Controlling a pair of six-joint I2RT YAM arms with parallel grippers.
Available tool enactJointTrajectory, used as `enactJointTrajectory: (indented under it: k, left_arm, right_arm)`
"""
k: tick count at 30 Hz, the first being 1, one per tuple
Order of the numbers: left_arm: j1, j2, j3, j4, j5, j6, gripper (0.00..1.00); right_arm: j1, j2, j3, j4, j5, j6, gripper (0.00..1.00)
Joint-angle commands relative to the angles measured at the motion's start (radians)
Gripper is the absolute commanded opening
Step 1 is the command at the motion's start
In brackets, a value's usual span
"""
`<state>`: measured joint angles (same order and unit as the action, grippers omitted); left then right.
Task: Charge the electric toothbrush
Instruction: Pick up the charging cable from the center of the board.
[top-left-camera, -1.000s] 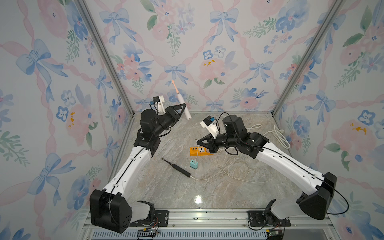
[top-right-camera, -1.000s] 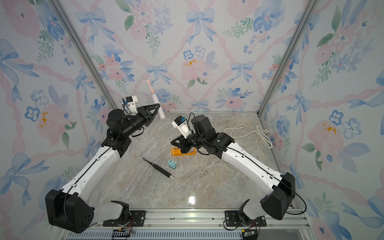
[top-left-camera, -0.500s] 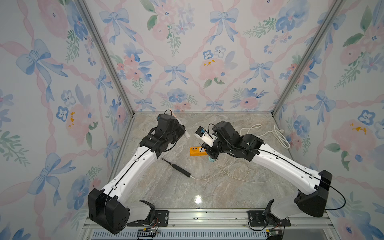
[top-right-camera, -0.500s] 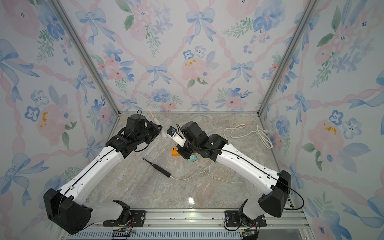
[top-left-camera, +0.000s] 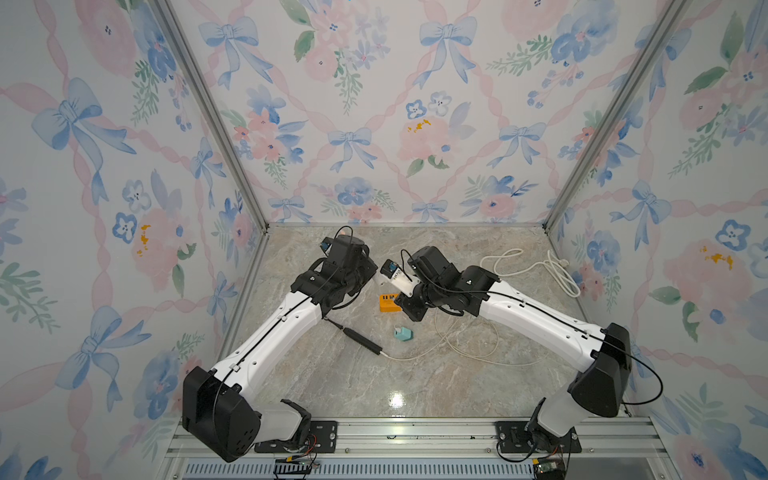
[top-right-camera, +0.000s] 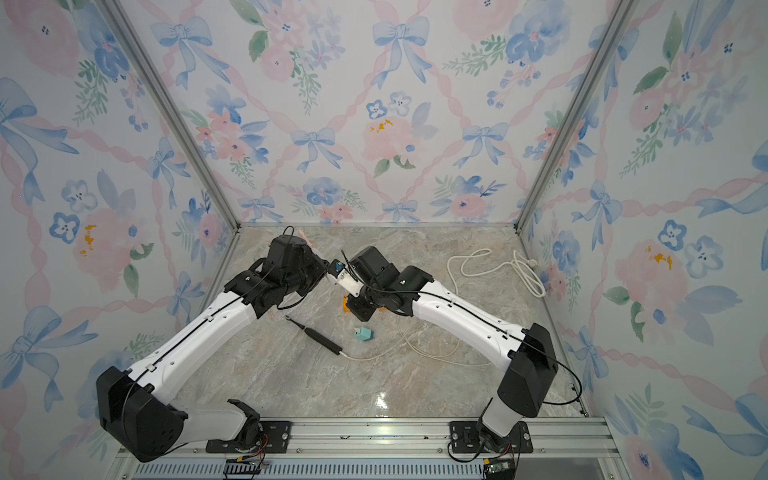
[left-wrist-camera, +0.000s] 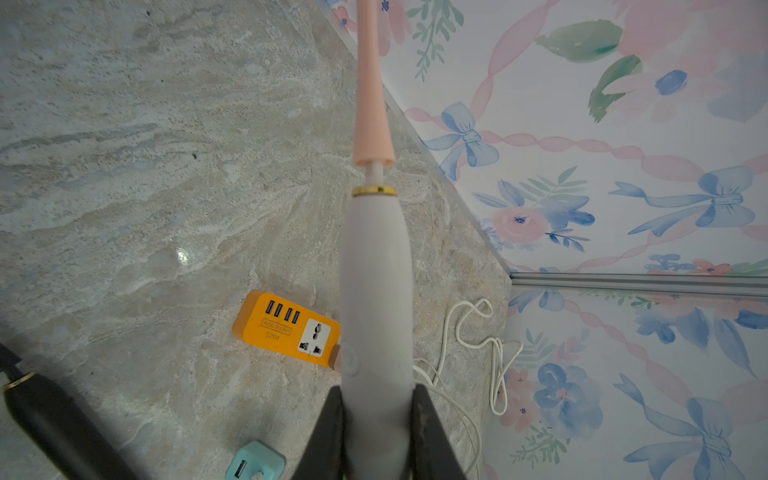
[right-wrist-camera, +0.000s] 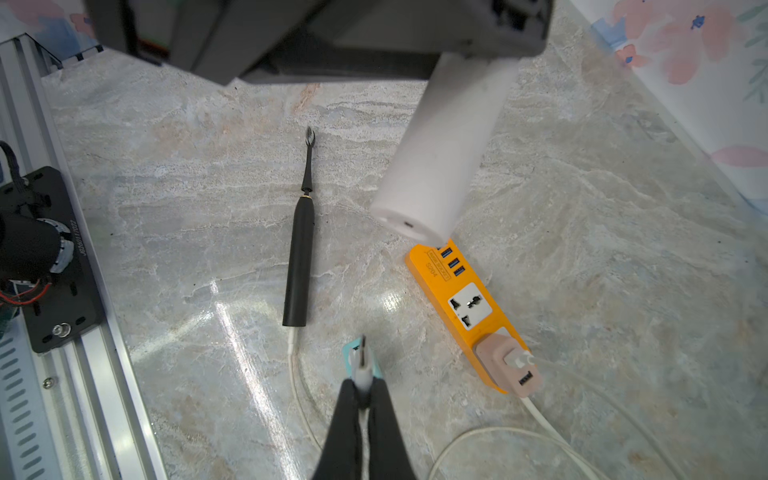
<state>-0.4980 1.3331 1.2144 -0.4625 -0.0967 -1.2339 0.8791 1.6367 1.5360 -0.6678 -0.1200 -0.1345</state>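
The left end effector (left-wrist-camera: 377, 397) grips the white electric toothbrush (left-wrist-camera: 376, 270) above the tabletop (left-wrist-camera: 124, 166) near the orange power strip (left-wrist-camera: 286, 328), while the right end effector (right-wrist-camera: 361, 388) pinches a white cable plug (right-wrist-camera: 363, 368).

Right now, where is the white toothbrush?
The white toothbrush is clamped in the left gripper, toward the back of the table. In the right wrist view its base hovers by the USB end of the orange power strip.
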Motion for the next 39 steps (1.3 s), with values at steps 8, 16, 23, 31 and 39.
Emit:
enactJointTrajectory:
  k: [8, 16, 23, 31, 39]
  left_arm:
    - [0.035, 0.036, -0.092, 0.306, 0.421, 0.286, 0.00]
    - [0.156, -0.136, -0.384, 1.125, 0.698, 0.050, 0.00]
    - [0.198, 0.007, -0.383, 1.706, 0.842, -0.336, 0.00]
    - [0.204, 0.052, -0.332, 1.739, 0.844, -0.377, 0.00]
    - [0.210, 0.143, -0.275, 1.932, 0.815, -0.509, 0.00]
  right_arm:
    - [-0.188, -0.152, -0.252, 0.416, -0.505, 0.460, 0.00]
    - [-0.287, -0.213, -0.507, 1.245, -0.781, 1.214, 0.00]
    - [-0.293, -0.119, -0.526, 1.657, -0.814, 1.537, 0.00]
    - [-0.290, -0.097, -0.512, 1.808, -0.838, 1.649, 0.00]
    - [-0.266, -0.030, -0.512, 1.957, -0.838, 1.758, 0.00]
